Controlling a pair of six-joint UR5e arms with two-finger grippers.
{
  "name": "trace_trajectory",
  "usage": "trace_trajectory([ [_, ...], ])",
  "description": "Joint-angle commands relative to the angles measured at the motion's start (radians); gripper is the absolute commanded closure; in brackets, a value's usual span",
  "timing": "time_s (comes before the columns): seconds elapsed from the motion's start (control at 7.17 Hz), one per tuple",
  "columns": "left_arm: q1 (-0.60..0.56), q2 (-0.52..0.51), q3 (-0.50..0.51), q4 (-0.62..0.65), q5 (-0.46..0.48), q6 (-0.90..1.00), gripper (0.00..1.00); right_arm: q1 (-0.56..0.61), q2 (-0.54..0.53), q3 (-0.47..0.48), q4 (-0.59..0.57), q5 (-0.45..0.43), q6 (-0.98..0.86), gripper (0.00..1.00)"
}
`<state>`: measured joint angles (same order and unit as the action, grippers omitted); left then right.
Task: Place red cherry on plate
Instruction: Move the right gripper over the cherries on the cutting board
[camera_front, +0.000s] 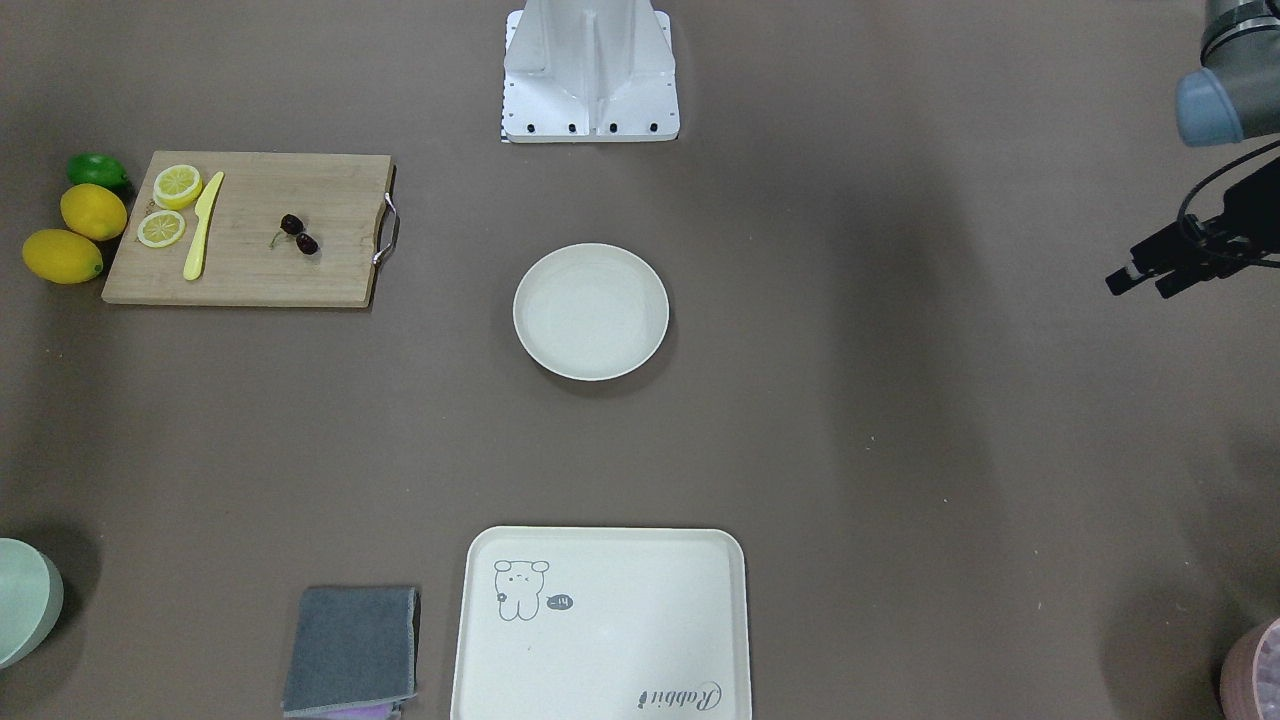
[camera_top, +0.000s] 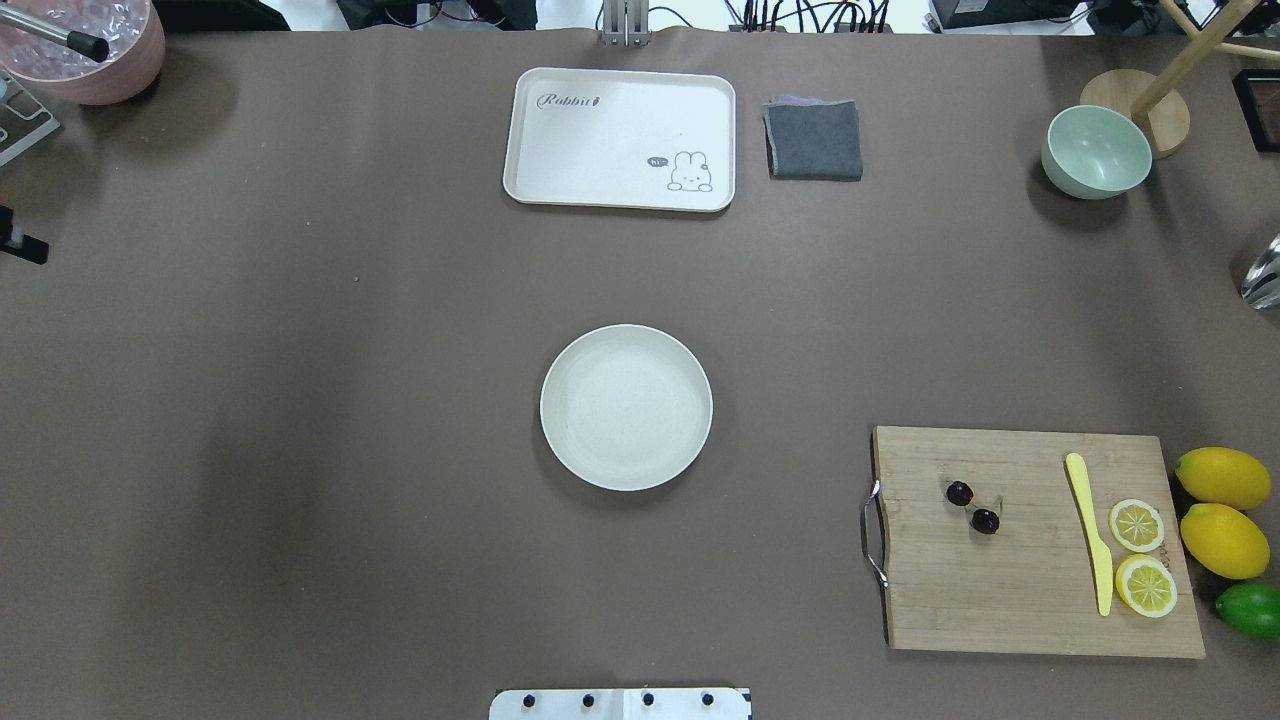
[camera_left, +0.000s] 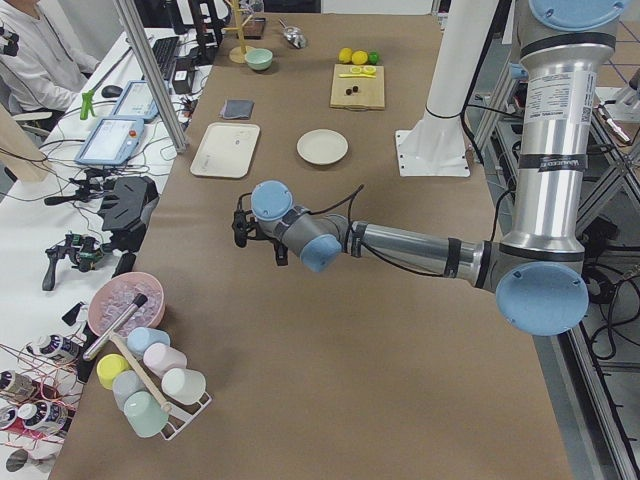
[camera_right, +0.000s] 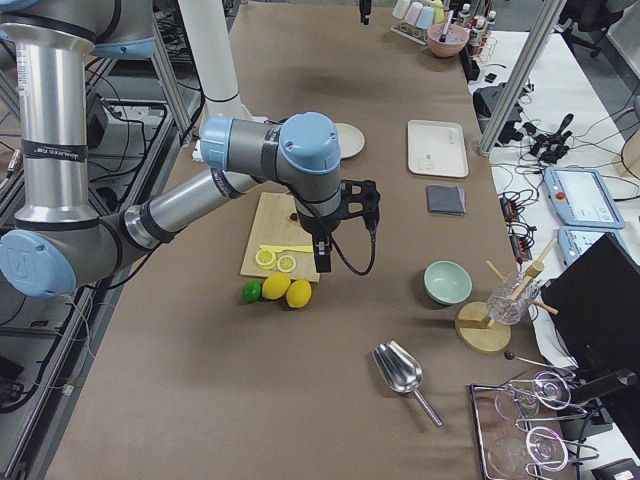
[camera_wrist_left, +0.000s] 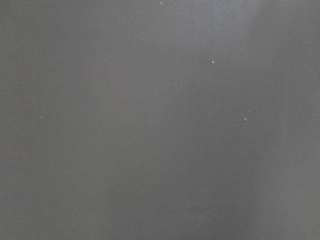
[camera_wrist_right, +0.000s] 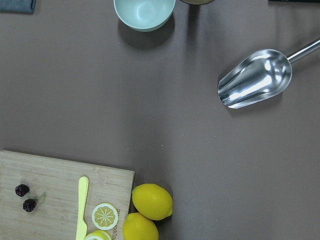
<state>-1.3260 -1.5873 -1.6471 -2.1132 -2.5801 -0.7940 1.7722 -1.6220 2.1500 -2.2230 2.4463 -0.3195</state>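
The red cherry (camera_front: 300, 234) (camera_top: 972, 506), a pair of tiny dark fruits on thin stems, lies on a wooden cutting board (camera_top: 1000, 590). It also sits at the lower left of the right wrist view as the cherry (camera_wrist_right: 25, 198). The plate (camera_front: 590, 312) (camera_top: 626, 407) is round, cream-white and bare at the table's middle. My left gripper (camera_front: 1138, 287) hovers far off at the table's side, fingers apart, holding nothing. My right gripper (camera_right: 322, 265) hangs above the table near the board's lemon end. It is open.
On the board lie a yellow knife (camera_top: 1090, 535) and two lemon slices (camera_top: 1138, 525); whole lemons (camera_top: 1222, 478) and a lime (camera_top: 1250, 608) sit beside it. A rabbit tray (camera_top: 620, 140), grey cloth (camera_top: 813, 140), green bowl (camera_top: 1096, 152) and metal scoop (camera_wrist_right: 255, 77) stand farther off.
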Motion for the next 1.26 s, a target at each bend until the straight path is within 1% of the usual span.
trace_trajectory([
  [0.0, -0.096, 0.000, 0.098, 0.002, 0.003, 0.152, 0.09, -0.032, 0.030, 0.001, 0.000, -0.001, 0.000, 0.00],
  [0.14, -0.114, -0.011, 0.128, 0.024, 0.036, 0.157, 0.01, -0.062, 0.054, -0.005, 0.000, -0.001, 0.003, 0.00],
  [0.28, -0.113, -0.028, 0.132, 0.025, 0.038, 0.176, 0.01, -0.075, 0.083, -0.025, -0.001, -0.003, 0.003, 0.00],
  [0.42, -0.101, -0.045, 0.113, 0.027, 0.026, 0.176, 0.01, -0.108, 0.124, -0.025, -0.062, -0.003, 0.038, 0.00],
  [0.56, -0.090, -0.048, 0.072, 0.036, -0.016, 0.173, 0.02, -0.129, 0.184, 0.006, -0.113, 0.003, 0.121, 0.00],
  [0.7, -0.079, -0.049, -0.015, 0.132, -0.084, 0.171, 0.02, -0.161, 0.207, 0.022, -0.136, -0.004, 0.134, 0.00],
  [0.84, -0.073, -0.048, -0.128, 0.239, -0.086, 0.171, 0.02, -0.171, 0.227, 0.008, -0.138, -0.010, 0.135, 0.00],
  [0.98, -0.070, -0.042, -0.179, 0.272, -0.086, 0.173, 0.01, -0.184, 0.231, 0.005, -0.142, -0.012, 0.135, 0.00],
  [1.12, -0.071, -0.036, -0.190, 0.272, -0.087, 0.173, 0.02, -0.210, 0.244, 0.005, -0.142, -0.051, 0.167, 0.00],
])
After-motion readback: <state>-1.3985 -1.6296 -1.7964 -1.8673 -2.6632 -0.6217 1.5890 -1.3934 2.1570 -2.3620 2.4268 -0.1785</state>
